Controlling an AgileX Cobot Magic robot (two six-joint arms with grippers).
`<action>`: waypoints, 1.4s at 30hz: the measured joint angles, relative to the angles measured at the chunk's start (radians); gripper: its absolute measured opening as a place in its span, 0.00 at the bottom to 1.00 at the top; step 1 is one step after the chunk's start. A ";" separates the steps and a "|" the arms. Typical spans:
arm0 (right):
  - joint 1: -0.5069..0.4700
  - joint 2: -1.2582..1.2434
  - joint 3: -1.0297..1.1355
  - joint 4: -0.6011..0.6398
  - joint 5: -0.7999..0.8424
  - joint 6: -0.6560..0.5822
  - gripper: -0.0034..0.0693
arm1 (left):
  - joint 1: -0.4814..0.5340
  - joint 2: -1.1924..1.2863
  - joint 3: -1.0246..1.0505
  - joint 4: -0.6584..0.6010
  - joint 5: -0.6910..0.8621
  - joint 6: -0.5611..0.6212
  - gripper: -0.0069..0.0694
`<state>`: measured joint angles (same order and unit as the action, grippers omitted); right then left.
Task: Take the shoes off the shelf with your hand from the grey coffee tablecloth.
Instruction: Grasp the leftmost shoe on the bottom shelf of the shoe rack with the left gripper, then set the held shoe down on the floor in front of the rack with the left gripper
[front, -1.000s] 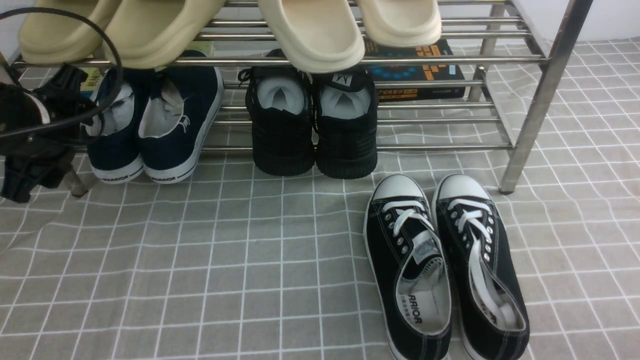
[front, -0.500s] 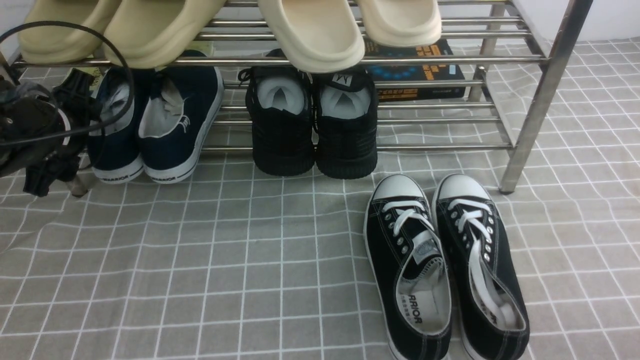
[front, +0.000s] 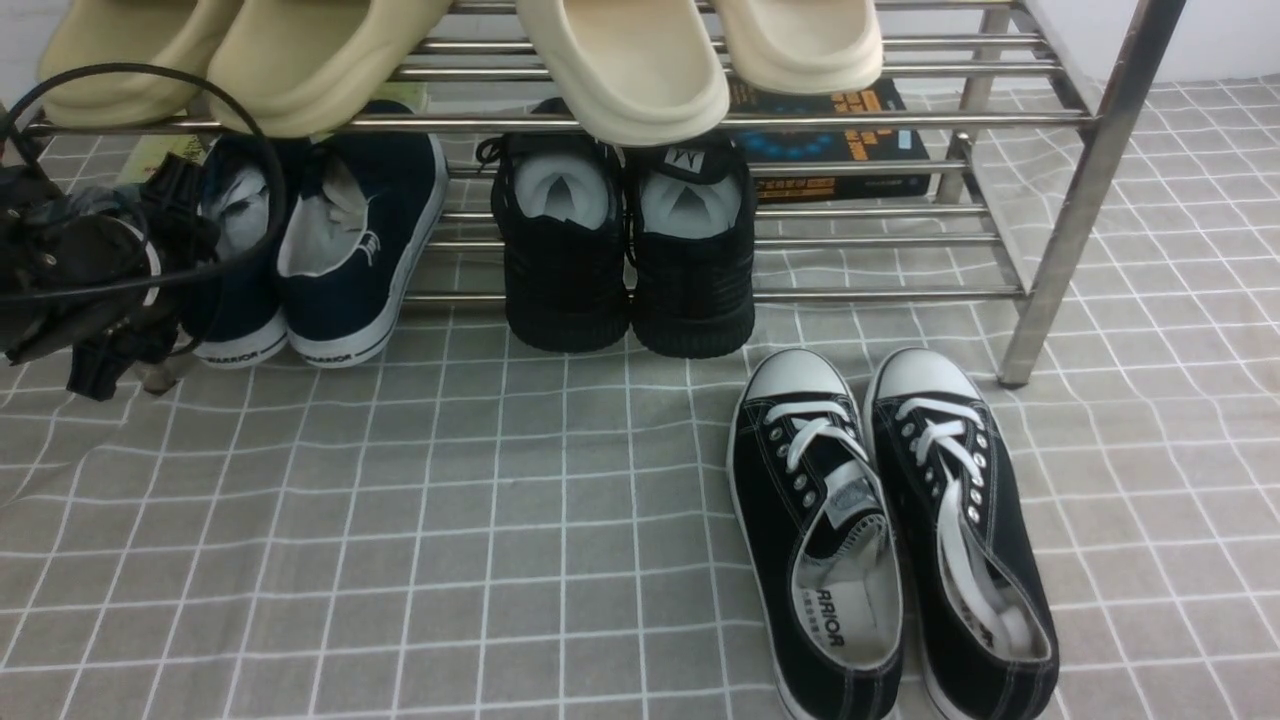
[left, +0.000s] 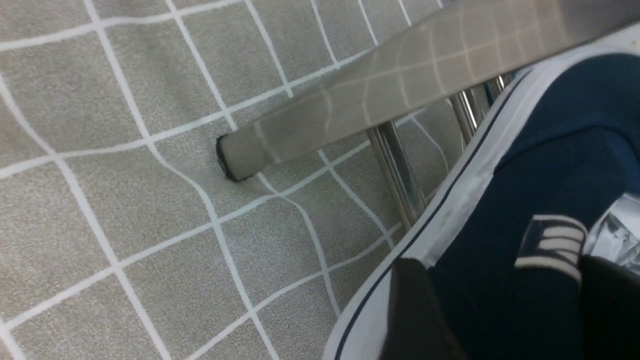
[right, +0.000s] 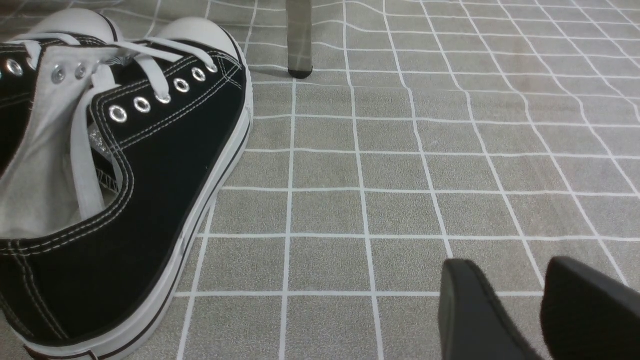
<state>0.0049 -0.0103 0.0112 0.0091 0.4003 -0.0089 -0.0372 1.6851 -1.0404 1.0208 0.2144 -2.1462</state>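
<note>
The navy slip-on shoes (front: 335, 240) stand heels-out on the lower tier of the steel shelf (front: 900, 120), at its left end. My left gripper (front: 190, 240) hides part of the left shoe. In the left wrist view the left gripper (left: 505, 305) is open astride that shoe's (left: 555, 165) side wall. One finger (left: 415, 310) lies outside by the white sole, the other (left: 612, 300) over the opening. My right gripper (right: 520, 310) is open and empty, low over the grey tablecloth (right: 400, 175); the front view does not show it.
All-black knit sneakers (front: 625, 250) stand on the lower tier beside the navy pair. Black lace-up sneakers (front: 890, 520) lie on the cloth (front: 450, 520) in front of the shelf's right leg (front: 1060, 250). Beige slippers (front: 620, 60) hang off the upper tier. A book (front: 830, 140) lies behind.
My left arm has moved right and slightly down, bringing its gripper from beside the shelf's left leg onto the left navy shoe. The shoes have not moved.
</note>
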 joint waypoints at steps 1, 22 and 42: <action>0.000 0.000 0.000 0.000 0.000 0.000 0.37 | 0.000 0.000 0.000 0.001 -0.001 0.000 0.56; 0.000 0.000 0.001 0.000 -0.001 0.000 0.38 | -0.001 -0.108 -0.001 -0.463 0.286 0.702 0.17; 0.000 0.000 0.001 0.000 -0.005 0.000 0.38 | -0.004 -0.264 0.278 -0.610 0.611 0.910 0.16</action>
<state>0.0049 -0.0103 0.0122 0.0091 0.3954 -0.0089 -0.0414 1.4215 -0.7620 0.4105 0.8258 -1.2364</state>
